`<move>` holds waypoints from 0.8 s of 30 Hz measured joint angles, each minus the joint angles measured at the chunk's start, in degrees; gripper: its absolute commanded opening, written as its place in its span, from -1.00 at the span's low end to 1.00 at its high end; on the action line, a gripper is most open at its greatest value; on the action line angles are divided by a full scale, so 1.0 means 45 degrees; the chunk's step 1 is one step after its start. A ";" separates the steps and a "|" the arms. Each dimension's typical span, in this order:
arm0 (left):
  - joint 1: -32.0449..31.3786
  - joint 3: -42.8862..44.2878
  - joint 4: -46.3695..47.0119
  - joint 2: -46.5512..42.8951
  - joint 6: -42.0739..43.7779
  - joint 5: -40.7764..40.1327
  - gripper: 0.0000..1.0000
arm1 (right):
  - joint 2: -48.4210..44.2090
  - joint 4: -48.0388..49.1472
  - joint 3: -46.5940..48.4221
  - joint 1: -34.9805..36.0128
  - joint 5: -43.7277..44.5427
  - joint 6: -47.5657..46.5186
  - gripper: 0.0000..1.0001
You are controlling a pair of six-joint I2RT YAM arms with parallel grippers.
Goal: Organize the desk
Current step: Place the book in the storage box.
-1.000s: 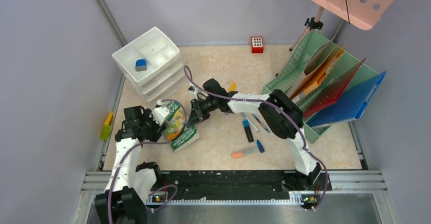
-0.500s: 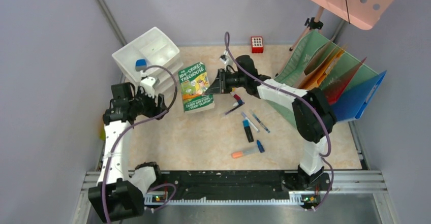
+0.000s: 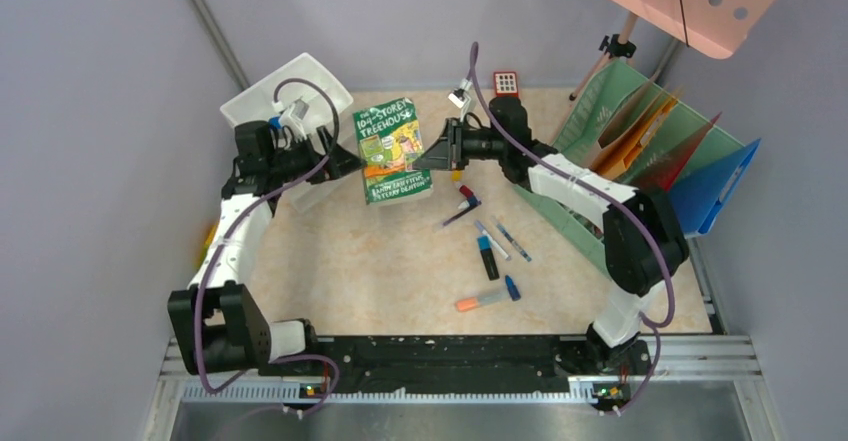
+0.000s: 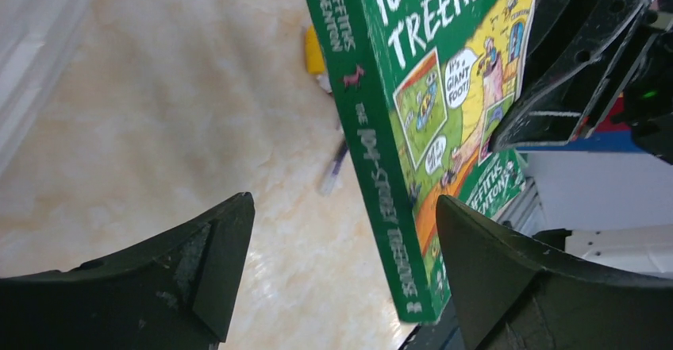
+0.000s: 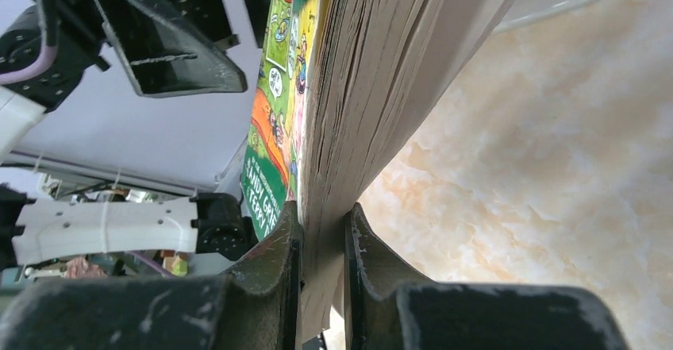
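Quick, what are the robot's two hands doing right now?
Left gripper: open, fingers spread wide, gripping nothing.
Right gripper: closed on the green book, pinching its page edge.

The marbled table carries a red-capped pen just nearside of the right hand, then two thin pens, a black-and-blue marker and an orange highlighter farther toward the arm bases. A white drawer unit stands beside the left hand; a red block sits beyond the right.
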 measured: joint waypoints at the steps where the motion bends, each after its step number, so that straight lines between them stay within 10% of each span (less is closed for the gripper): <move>1: -0.0262 0.0039 0.0457 0.0189 -0.0495 -0.0010 0.80 | -0.0107 0.0165 -0.0063 0.0000 -0.0117 0.0078 -1.00; 16: -0.2079 0.0316 0.4556 0.1297 -0.4177 0.0044 0.30 | -0.0457 0.1792 -0.1030 -0.0087 -0.0840 0.0850 -1.00; 24: -0.2225 -0.0185 0.5867 0.1297 -0.5202 0.0379 0.38 | -0.0656 0.2385 -0.1243 -0.0170 -0.0903 0.1117 -1.00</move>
